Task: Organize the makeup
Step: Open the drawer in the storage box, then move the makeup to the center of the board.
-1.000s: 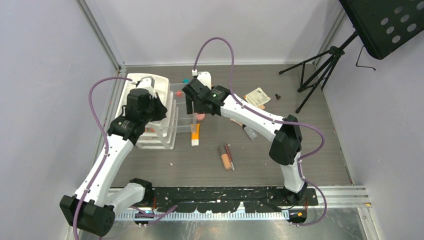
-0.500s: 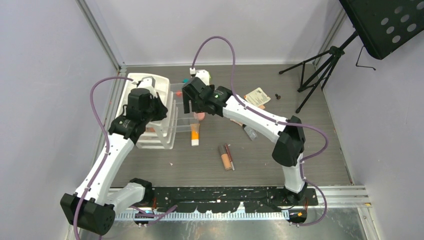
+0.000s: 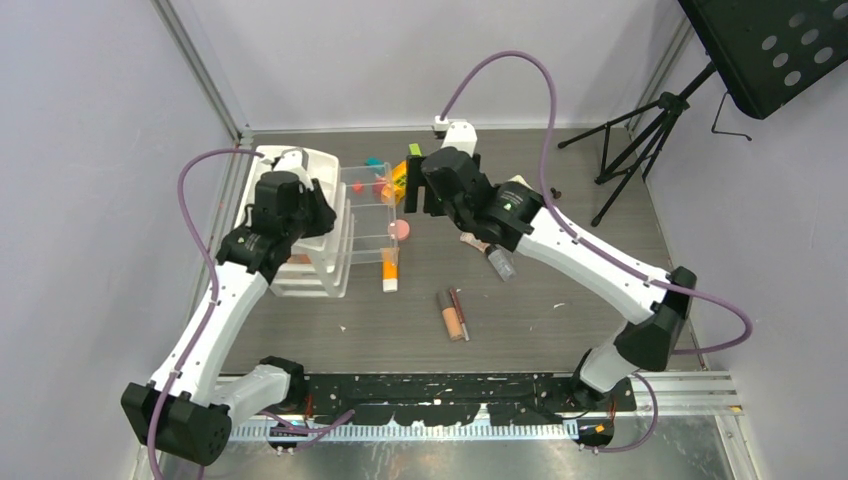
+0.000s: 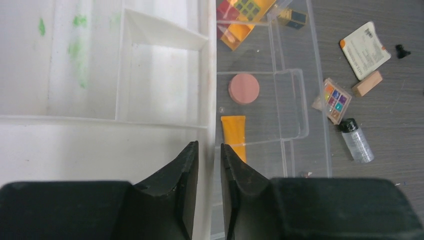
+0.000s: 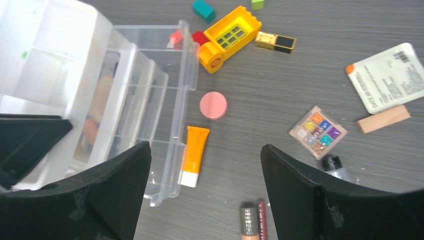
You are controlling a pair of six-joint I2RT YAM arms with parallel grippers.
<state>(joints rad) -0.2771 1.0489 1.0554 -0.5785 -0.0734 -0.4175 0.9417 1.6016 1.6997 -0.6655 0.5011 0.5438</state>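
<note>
Wide open, the right gripper (image 5: 205, 147) hovers high up beyond the white-capped orange plastic tube (image 5: 193, 155), with nothing between its jaws; whether the left gripper (image 4: 209, 146) grips anything is unclear.

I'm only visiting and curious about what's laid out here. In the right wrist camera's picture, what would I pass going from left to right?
White tray → clear organizer → round pink compact → eyeshadow palette → white sachet.

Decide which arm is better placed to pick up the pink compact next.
Probably right: the right gripper, open, hovers by the pink compact; the left gripper straddles a wall of the white tray.
</note>
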